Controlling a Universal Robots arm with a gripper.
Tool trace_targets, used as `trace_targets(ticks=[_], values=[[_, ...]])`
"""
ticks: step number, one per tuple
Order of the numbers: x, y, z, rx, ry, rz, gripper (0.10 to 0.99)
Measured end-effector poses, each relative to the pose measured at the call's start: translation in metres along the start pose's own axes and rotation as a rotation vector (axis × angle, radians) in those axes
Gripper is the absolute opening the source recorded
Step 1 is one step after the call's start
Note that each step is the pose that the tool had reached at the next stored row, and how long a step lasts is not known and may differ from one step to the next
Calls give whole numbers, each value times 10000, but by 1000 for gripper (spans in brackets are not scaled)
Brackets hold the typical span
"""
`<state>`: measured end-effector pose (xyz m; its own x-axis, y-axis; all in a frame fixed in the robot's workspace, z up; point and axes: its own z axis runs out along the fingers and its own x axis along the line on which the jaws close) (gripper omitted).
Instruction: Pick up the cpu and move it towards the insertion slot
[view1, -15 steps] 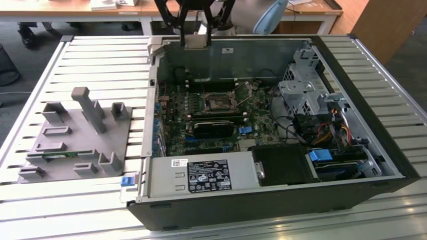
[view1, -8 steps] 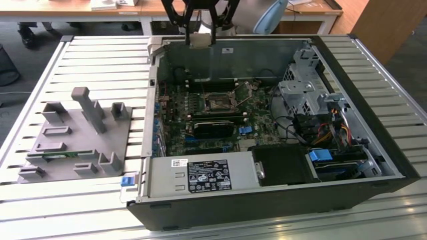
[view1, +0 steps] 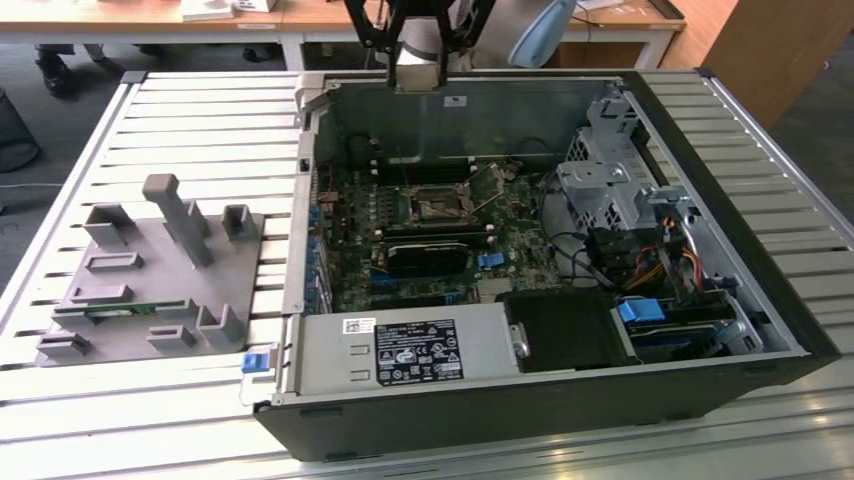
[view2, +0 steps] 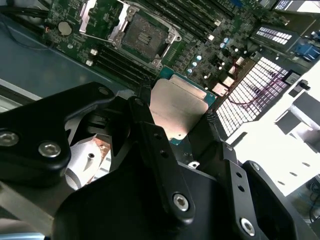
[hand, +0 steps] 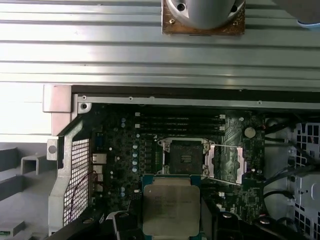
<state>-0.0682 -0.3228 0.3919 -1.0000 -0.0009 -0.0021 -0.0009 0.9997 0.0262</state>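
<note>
The cpu (view2: 177, 106), a flat square chip with a silver lid and pale rim, is clamped by its edges between black fingers (view2: 142, 117) in both wrist views. My gripper (view2: 176, 114) is shut on it and holds it in the air over the motherboard. The insertion slot (view2: 145, 37), a square socket with a silvery frame and dark centre, lies open a short way beyond the chip. In the first wrist view the cpu (hand: 171, 207) hangs just short of the insertion slot (hand: 182, 157). In the exterior view the arm (view1: 416, 55) stands above the case's far wall, with the insertion slot (view1: 434, 205) below it.
The open computer case (view1: 721, 150) lies on a slatted metal table (view1: 200, 130). Inside are a black heatsink block (view1: 427, 258), a grey power supply (view1: 400, 350), a drive cage (view1: 601, 190) and cables. A grey fixture (view1: 147, 270) stands at the exterior view's left. The socket's load plate (hand: 225, 162) is folded open.
</note>
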Motion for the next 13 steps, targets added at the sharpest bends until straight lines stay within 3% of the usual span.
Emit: trace_targets(ticks=[7, 13], values=[[-138, 71, 22, 1, 0, 0, 545], [-244, 82, 39, 0, -1, 8, 545]])
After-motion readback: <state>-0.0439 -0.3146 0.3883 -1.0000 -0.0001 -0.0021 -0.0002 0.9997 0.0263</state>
